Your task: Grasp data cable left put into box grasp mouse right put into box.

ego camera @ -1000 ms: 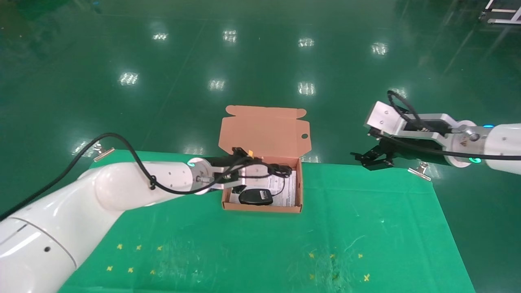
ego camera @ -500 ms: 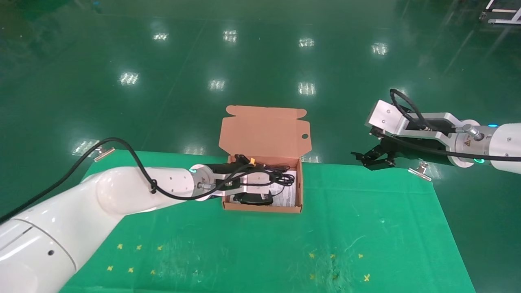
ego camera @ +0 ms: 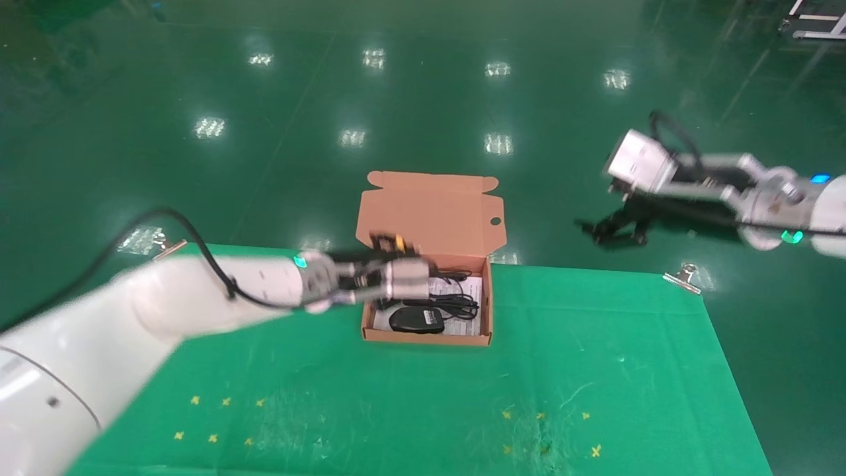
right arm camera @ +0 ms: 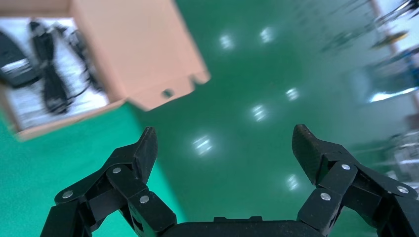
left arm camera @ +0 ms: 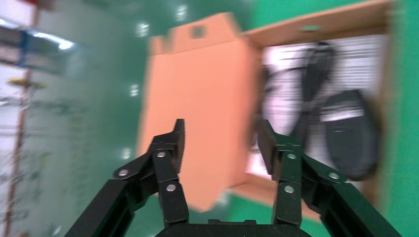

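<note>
The mouse (ego camera: 416, 319) and data cable (ego camera: 451, 302) lie in the box (ego camera: 429, 338) at frame centre. The left pincer (left arm camera: 220, 143) gapes empty at its left wall, well above it; the right pincer (right arm camera: 225, 148), wide and empty, hangs upper right.

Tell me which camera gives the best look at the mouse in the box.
The head view: the mouse lies sharp and whole in the box, near its front wall. The left wrist view shows it blurred beyond the open left gripper. The right wrist view catches much of it, cut off at the frame border.
</note>
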`<state>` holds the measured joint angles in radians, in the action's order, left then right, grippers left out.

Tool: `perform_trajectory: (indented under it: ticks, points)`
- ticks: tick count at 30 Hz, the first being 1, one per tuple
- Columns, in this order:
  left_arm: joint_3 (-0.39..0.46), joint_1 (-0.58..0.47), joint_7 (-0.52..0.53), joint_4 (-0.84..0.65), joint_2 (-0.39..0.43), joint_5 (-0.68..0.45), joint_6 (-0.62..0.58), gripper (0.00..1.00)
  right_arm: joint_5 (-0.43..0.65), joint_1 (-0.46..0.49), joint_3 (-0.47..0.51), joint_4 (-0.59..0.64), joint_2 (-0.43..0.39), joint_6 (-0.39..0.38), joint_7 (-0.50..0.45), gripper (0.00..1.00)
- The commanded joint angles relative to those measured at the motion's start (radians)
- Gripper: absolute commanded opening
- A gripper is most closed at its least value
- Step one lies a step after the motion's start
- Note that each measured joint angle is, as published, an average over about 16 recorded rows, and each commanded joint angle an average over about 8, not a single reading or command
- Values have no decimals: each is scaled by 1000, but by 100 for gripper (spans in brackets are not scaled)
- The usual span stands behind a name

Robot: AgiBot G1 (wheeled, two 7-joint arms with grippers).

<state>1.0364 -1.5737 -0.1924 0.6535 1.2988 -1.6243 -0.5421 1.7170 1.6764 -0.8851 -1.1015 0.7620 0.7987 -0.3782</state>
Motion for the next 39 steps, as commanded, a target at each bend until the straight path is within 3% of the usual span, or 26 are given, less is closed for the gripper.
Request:
perform_trajectory:
  ticks: [1, 11, 39]
  points:
    - [-8, -28, 17, 9, -16, 0, 8, 100, -3, 21, 10, -1, -5, -4, 15, 100]
    - [-54, -53, 65, 62, -74, 36, -26, 100, -26, 31, 33, 0, -14, 43, 62, 100]
    - [-384, 206, 213, 329, -362, 438, -461, 100, -471, -262, 299, -85, -77, 346, 122, 100]
